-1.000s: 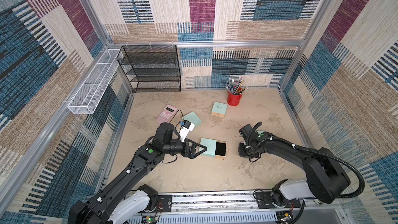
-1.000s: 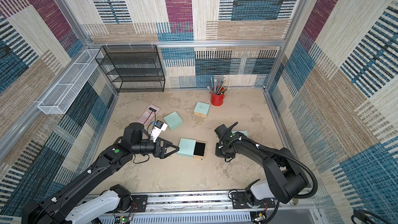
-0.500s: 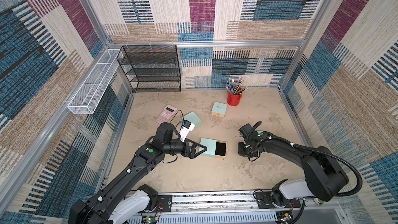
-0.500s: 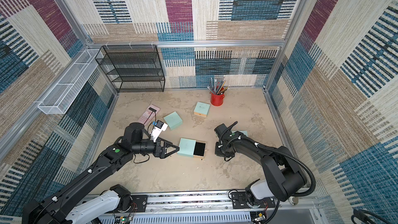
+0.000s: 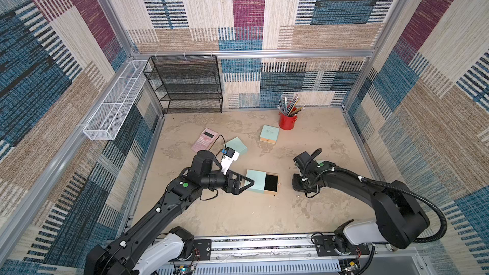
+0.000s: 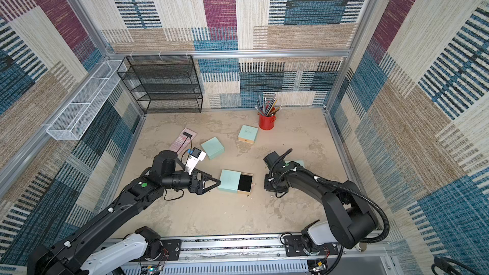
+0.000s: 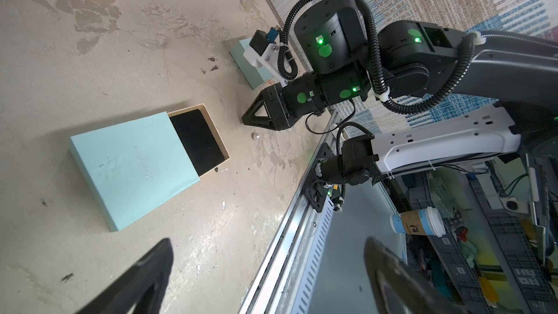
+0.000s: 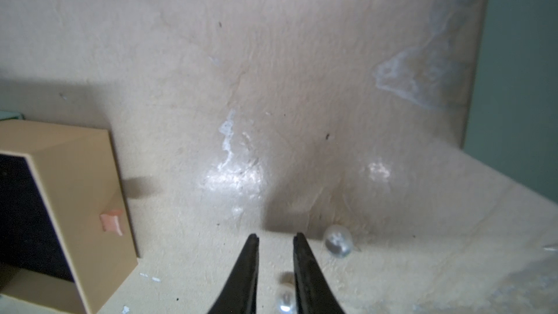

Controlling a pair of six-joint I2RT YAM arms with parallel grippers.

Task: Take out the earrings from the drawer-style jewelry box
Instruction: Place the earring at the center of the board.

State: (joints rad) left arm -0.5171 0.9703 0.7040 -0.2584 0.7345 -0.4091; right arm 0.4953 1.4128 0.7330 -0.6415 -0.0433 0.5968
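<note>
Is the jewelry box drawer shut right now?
No, the drawer stands slid partway out of its mint sleeve, black lining exposed.

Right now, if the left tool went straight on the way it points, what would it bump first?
Most likely the open box: the left tool, open, points at its closed end, close by. Height is hard to judge, so it might skim over.

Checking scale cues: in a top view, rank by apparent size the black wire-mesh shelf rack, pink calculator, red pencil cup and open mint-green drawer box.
1. black wire-mesh shelf rack
2. open mint-green drawer-style jewelry box
3. pink calculator and red metal pencil cup: look alike, left unranked
</note>
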